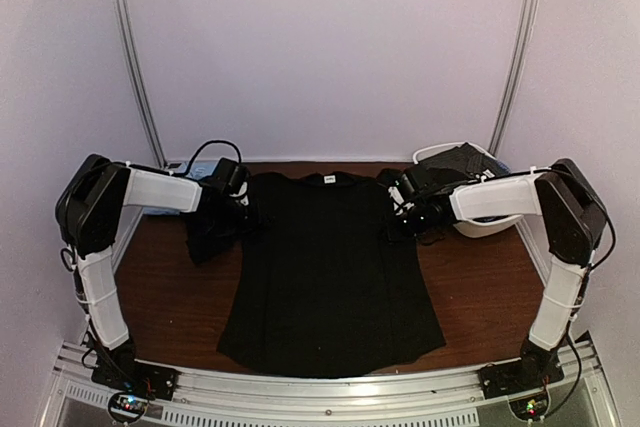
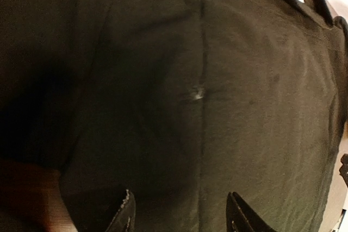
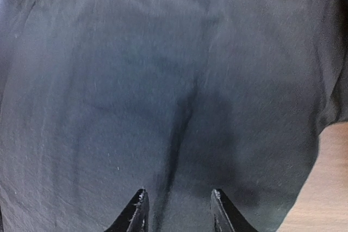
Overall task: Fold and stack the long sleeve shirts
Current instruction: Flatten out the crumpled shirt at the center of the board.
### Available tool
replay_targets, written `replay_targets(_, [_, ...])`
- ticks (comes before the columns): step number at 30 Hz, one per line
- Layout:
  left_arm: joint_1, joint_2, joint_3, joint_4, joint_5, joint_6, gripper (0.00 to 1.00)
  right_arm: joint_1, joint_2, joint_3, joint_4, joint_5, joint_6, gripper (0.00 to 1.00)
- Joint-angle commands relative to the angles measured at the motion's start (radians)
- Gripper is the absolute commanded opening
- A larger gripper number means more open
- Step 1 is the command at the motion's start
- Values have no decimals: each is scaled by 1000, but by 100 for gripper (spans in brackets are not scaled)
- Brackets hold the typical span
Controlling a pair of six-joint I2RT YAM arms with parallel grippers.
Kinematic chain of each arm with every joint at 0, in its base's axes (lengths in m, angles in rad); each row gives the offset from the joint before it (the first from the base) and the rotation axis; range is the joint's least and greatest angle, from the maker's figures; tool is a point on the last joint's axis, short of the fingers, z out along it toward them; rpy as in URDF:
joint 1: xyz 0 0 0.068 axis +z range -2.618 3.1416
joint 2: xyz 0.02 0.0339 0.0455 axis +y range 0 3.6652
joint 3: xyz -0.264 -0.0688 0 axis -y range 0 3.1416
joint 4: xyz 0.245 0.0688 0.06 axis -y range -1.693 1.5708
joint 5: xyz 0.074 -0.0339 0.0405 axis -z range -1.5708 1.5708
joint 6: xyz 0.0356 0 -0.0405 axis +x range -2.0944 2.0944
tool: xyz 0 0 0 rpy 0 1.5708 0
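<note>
- The black shirt [image 1: 330,277] lies spread flat on the desk [image 1: 480,297], collar at the far side and hem at the near edge. Laid out this way, it likely lets you fold the sleeves in first.
- The left pincer [image 2: 182,218] is at the left shoulder, where the sleeve lies bunched beside the body. Its tips stand well apart, low over the cloth by a seam, clamping nothing.
- The right pincer [image 3: 178,213] is at the opposite shoulder. Its tips are apart but narrower, with a raised crease running between them, not visibly clamped.
- The white tub [image 1: 490,228], far right, holds more dark garments [image 1: 462,162], probably waiting their turn.
</note>
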Motion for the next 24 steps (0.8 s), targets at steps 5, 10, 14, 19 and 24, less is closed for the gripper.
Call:
replay_targets(5, [33, 10, -77, -5, -111, 1, 58, 25, -5, -115, 48, -10, 23, 38])
replay_targets(10, [53, -5, -114, -41, -161, 27, 58, 39, -30, -171, 44, 9, 29, 38])
replay_targets(14, [65, -20, -130, -82, -212, 44, 58, 53, -51, -200, 26, 26, 33, 37])
replay_targets(19, [79, -62, -168, -105, -229, 59, 58, 101, -87, -247, 26, 12, 72, 37])
replay_targets(24, [81, -102, -193, -130, -242, 70, 57, 166, -101, -290, 31, 6, 117, 37])
